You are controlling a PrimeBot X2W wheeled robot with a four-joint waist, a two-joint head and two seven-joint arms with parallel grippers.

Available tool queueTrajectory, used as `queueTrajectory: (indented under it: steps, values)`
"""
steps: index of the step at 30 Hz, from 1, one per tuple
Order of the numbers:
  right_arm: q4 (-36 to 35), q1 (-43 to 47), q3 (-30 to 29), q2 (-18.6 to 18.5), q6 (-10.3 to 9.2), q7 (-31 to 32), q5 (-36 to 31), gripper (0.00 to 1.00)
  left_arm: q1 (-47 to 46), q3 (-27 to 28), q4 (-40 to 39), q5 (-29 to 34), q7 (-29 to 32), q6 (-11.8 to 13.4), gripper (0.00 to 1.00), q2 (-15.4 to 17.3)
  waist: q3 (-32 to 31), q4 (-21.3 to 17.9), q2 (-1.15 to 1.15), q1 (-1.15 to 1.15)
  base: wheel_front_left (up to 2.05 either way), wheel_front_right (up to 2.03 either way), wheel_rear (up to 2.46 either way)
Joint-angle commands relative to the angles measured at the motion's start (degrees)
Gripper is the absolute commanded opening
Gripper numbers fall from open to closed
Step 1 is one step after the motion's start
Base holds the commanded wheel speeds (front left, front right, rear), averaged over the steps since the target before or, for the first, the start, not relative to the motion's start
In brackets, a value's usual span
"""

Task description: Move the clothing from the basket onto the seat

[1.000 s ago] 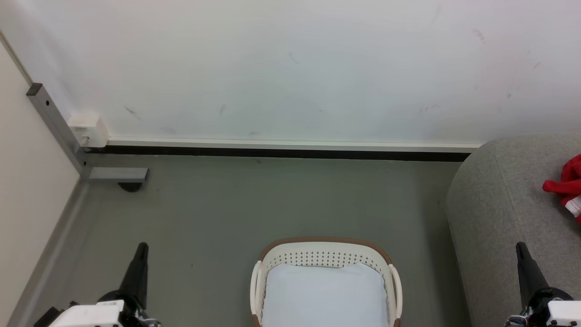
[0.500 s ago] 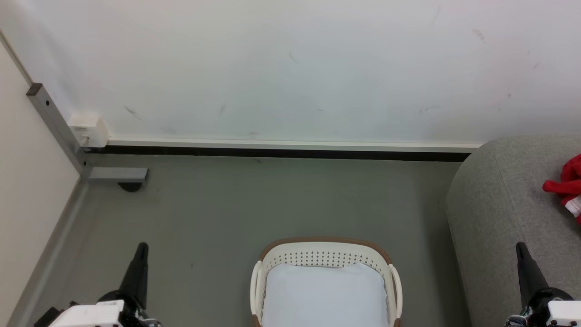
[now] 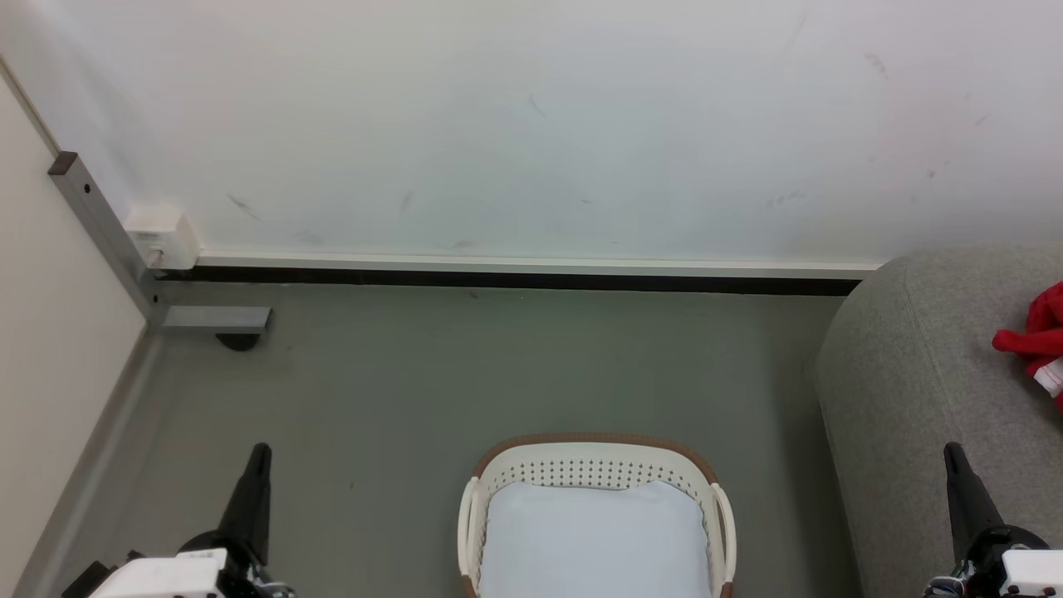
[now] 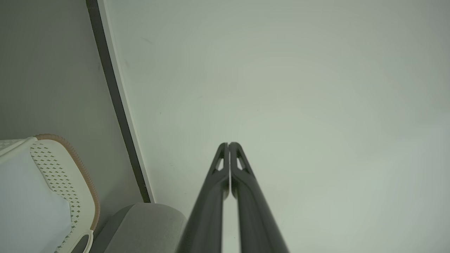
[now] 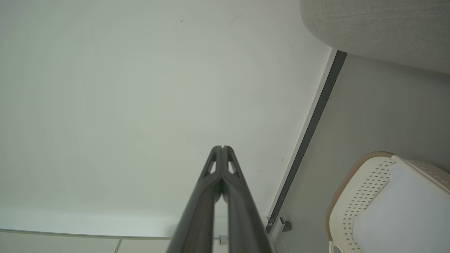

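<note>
Seen from the head, your left gripper (image 3: 259,453) sat at 7 o'clock in the picture, above the grey floor (image 3: 498,365). Its two dark fingers were pressed together and pointed toward 12, holding nothing. From it, the basket (image 3: 594,440) lay at 3 o'clock, well apart, and the clothing (image 3: 1034,336) lay far off, between 2 and 3 o'clock.

The basket stood on the floor at 6 o'clock in the picture, cut by the bottom edge. Its plain white base was partly in sight between perforated walls and a brown rim.

Your right gripper (image 3: 952,453) sat at 5 o'clock, in front of the seat (image 3: 913,374). Its fingers were likewise together and gripped nothing. Whether they touched the upholstery you could not tell. From it, the basket lay at 9 o'clock and the clothing at 1 o'clock, clear of the fingertips.

The clothing rested on top of the seat at 3 o'clock in the picture. It was a bright red bunch with a bit of white trim, cut off by the right edge.

You had two grippers, one basket, one seat and one red bunch. How many garments made it up could not be told.

In each wrist view the fingers met at their tips against the white wall (image 4: 316,88). The basket's rim was at 8 o'clock for the left wrist and at 4 o'clock for the right.
</note>
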Motion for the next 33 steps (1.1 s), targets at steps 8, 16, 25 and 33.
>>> queueTrajectory:
  steps: [8,16,25,33]
  values:
    - [-0.27,-0.71,-0.24,0.0,-0.12,0.2,0.02,0.0,-0.11,0.1,-0.22,-0.73,0.23,-0.22,0.0,0.42,0.0,0.0,0.0,0.0,0.0,0.0,0.0]
    - [-0.27,-0.71,-0.24,-0.01,-0.12,0.2,0.01,0.0,-0.11,0.1,-0.22,-0.73,0.23,-0.22,0.0,0.42,0.0,0.0,0.0,0.0,0.0,0.0,0.0]
    - [-0.28,-0.72,-0.24,-0.01,-0.12,0.21,0.01,0.0,-0.1,0.1,-0.22,-0.74,0.22,-0.22,0.0,0.42,0.0,0.0,0.0,0.0,0.0,0.0,0.0]
    - [-0.28,-0.72,-0.25,-0.01,-0.12,0.21,0.01,0.0,-0.1,0.1,-0.23,-0.74,0.22,-0.22,0.0,0.42,0.0,0.0,0.0,0.0,0.0,0.0,0.0]
